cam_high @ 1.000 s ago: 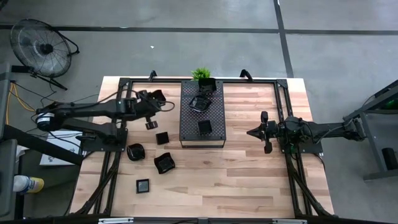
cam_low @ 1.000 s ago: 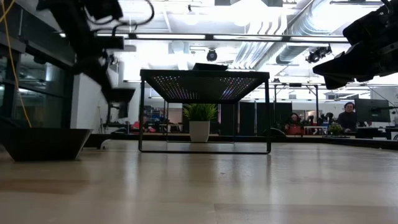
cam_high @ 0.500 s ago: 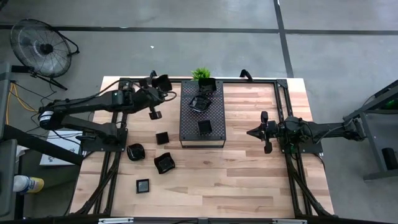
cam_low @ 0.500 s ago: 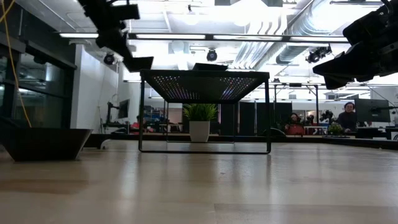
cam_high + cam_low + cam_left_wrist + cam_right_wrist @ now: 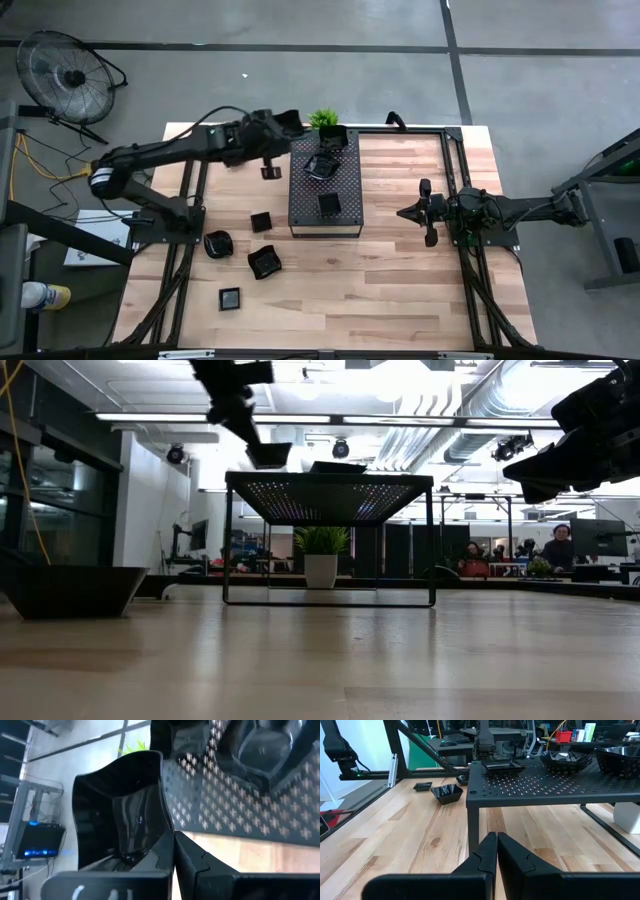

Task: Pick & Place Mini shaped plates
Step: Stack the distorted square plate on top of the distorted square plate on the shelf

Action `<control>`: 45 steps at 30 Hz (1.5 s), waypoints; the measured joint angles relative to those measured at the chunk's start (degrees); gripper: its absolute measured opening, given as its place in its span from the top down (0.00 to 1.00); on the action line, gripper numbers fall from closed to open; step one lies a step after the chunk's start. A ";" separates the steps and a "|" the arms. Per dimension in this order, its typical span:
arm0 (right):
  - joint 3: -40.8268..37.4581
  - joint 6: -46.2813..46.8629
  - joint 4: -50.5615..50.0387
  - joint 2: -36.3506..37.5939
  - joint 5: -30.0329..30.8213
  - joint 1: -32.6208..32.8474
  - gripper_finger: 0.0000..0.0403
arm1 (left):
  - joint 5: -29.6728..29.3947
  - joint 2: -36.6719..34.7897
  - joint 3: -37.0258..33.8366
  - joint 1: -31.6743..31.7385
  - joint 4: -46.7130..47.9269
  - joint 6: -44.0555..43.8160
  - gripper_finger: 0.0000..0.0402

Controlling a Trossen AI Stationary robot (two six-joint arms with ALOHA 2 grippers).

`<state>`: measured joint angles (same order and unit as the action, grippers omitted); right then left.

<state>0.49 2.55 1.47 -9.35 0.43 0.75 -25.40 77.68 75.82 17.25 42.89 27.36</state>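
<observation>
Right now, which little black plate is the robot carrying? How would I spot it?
Find the dark perforated tray standing on legs mid-table, with the small green plant behind it. At the tray's far left corner, the left gripper is shut on a mini plate. It is the only plate up in the air.

one glossy black dish (image 5: 120, 815), square with a wavy rim, hangs tilted in the air at the tray's far left corner, pinched by its edge. three more sit on the perforated tray: a square one (image 5: 333, 135) at the far end, a wavy one (image 5: 320, 164) in front of it, a small square one (image 5: 328, 203) nearer. four lie on the table: (image 5: 261, 221), (image 5: 217, 243), (image 5: 264, 263), (image 5: 230, 297).
</observation>
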 joint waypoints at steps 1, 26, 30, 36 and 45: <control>0.00 0.01 0.00 -0.02 0.00 -0.01 0.98 | 0.79 1.30 1.36 0.31 -0.35 0.61 1.00; 0.00 0.00 0.02 0.00 0.00 0.00 0.98 | 9.65 19.38 15.37 1.54 -8.97 7.56 1.00; 0.00 0.02 0.02 0.00 0.00 0.00 0.99 | 10.52 20.34 15.37 1.54 -10.03 7.37 1.00; 0.00 0.00 0.02 0.00 0.00 0.00 0.99 | 11.40 21.40 15.41 1.51 -10.44 7.32 1.00; 0.00 0.02 0.00 0.00 0.00 0.00 0.99 | 12.45 22.67 15.27 1.49 -9.21 6.90 1.00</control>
<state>0.49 2.57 1.48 -9.34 0.43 0.75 -12.95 100.34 91.10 18.74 33.68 34.26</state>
